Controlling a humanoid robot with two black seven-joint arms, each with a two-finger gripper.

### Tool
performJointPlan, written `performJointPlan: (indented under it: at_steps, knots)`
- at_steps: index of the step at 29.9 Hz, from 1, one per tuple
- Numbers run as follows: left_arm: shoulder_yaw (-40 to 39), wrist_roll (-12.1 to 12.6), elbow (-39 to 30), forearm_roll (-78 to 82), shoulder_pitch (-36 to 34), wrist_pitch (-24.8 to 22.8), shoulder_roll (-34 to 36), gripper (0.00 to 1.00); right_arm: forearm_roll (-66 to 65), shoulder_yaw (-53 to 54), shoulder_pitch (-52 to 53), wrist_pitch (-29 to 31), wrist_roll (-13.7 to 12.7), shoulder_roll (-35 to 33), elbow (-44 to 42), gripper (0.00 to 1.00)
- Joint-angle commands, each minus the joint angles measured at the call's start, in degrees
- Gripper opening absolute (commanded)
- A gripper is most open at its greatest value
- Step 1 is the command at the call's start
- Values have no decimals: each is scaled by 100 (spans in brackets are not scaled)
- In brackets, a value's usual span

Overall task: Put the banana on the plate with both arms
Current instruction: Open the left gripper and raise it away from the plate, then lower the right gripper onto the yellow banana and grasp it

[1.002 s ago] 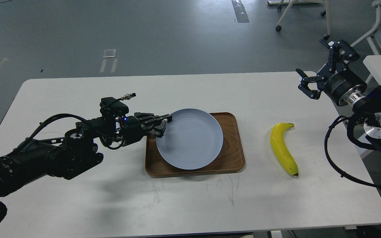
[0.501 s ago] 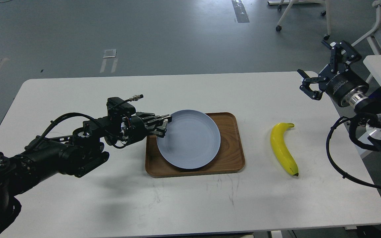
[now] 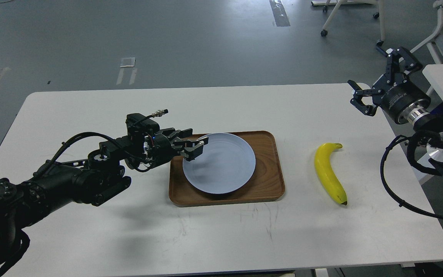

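The left gripper [image 3: 195,147] released the plate [image 3: 219,163] rim on the wooden tray [image 3: 269,188]; the right gripper [image 3: 375,86] hung open, far above the banana [image 3: 329,173]. A jerk might have tipped the plate.

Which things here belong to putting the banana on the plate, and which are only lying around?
Belong to the job:
banana
plate
left gripper, at the plate's left rim
right gripper, open, raised beyond the banana

Only around:
wooden tray under the plate
white table
office chairs behind
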Motion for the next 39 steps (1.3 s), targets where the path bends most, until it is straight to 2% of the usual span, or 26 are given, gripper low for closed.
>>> performJointPlan:
  at_steps: [1, 5, 8, 10, 12, 13, 14, 15, 16, 18, 19, 20, 21, 24, 25, 30, 35, 39]
  knots:
    - [-32, 1, 6, -1360, -421, -50, -2, 98, -17, -13, 9, 30, 25, -102, 39, 100]
    - [-40, 1, -11, -2881, -1036, -155, -28, 98, -70, -30, 79, 48, 34, -181, 66, 100]
    - [-67, 1, -11, -3865, -1449, -515, -37, 98, -132, -57, 114, 57, 34, -251, 110, 100]
    - [-215, 1, -11, -4613, -1766, -1137, -28, 98, -315, -83, 150, 48, 34, -304, 127, 100]
    - [-784, 1, -11, -5595, -1960, -2128, 15, 98, -850, -92, 159, 48, 34, -374, 127, 100]
    - [-988, 1, -3, -5834, -1969, -2342, 33, 98, -983, -92, 159, 48, 34, -401, 136, 100]
    - [-1216, 189, -11, -6080, -1969, -2527, 51, 98, -1150, -92, 159, 39, 34, -418, 136, 100]
    - [-1697, 852, -20, -6466, -1934, -2790, 86, 98, -1447, -109, 159, 30, 34, -471, 136, 100]
    - [-1963, 1198, -29, -6652, -1890, -2879, 103, 98, -1607, -118, 159, 22, 34, -506, 136, 100]
    - [-2945, 2374, -195, -7179, -1471, -3064, 313, 98, -2221, -118, 150, 13, 34, -629, 258, 100]
    - [-3176, 2605, -344, -7225, -1312, -3100, 410, 98, -2345, -118, 150, 13, 34, -673, 303, 100]
    - [-3544, 2912, -789, -7269, -1014, -3187, 637, 98, -2547, -118, 141, 13, 34, -760, 416, 100]
    - [-3678, 3011, -1081, -7269, -855, -3223, 753, 98, -2627, -118, 141, 13, 34, -796, 469, 100]
    - [-3942, 3073, -2302, -7269, -126, -3250, 1297, 98, -2908, -127, 124, 4, 43, -902, 645, 100]
    - [-3960, 3073, -2418, -7278, -36, -3232, 1342, 98, -2953, -136, 115, 4, 43, -902, 672, 100]
    - [-4127, 3082, -2358, -7349, 210, -3205, 1430, 98, -3866, -513, 71, -207, 52, -1068, 1093, 99]
    - [-4365, 3073, -2314, -7340, 465, -3205, 1755, 98, -5217, -803, 88, -479, 113, -1533, 1725, 99]
    - [-4382, 3056, -2340, -7278, 746, -3197, 1931, 98, -6476, -1391, 53, -795, 43, -2061, 2078, 99]
